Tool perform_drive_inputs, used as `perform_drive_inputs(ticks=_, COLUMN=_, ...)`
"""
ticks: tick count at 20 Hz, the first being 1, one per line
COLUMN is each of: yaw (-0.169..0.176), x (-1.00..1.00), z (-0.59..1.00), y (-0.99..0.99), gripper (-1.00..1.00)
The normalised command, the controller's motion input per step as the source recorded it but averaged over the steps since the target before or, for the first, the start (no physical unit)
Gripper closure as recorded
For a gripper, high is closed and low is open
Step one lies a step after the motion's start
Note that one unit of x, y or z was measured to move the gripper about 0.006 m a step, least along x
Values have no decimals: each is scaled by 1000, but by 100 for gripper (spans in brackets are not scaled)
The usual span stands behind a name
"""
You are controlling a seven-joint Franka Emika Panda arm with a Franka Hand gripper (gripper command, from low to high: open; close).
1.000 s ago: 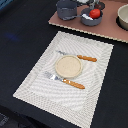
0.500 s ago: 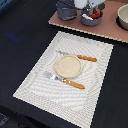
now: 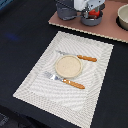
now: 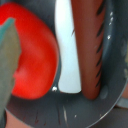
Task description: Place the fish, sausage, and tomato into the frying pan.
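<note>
In the wrist view the red tomato point(image 4: 32, 57), the white fish point(image 4: 68, 50) and the reddish-brown sausage point(image 4: 90, 45) lie side by side inside the grey frying pan point(image 4: 75, 107). One blurred gripper finger point(image 4: 7, 65) stands at the tomato's outer side; nothing closes on the tomato's other side, so the jaws look spread. In the exterior view my gripper point(image 3: 93, 10) hangs just over the frying pan point(image 3: 92, 20) at the back, with a bit of red showing in it.
The pan stands on a tan board point(image 3: 100, 29) between a dark pot point(image 3: 65, 11) and a pale bowl point(image 3: 123, 17). Nearer, a striped placemat point(image 3: 35, 85) carries a tan plate point(image 3: 67, 66) and two pieces of orange-handled cutlery point(image 3: 75, 83).
The gripper stays over the pan at the back but has come lower and opened its jaws. Nothing on the placemat has moved.
</note>
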Motion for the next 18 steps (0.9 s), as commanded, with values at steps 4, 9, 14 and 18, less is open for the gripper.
perform_drive_inputs(ticks=4, yaw=-10, x=-20, z=1000, y=-17, gripper=-100)
perform_drive_inputs(ticks=9, yaw=-21, x=-30, z=1000, y=-30, gripper=-100)
perform_drive_inputs(ticks=14, yaw=-29, x=28, z=370, y=15, gripper=-100)
perform_drive_inputs(ticks=18, yaw=0, x=0, z=0, y=-7, gripper=-100)
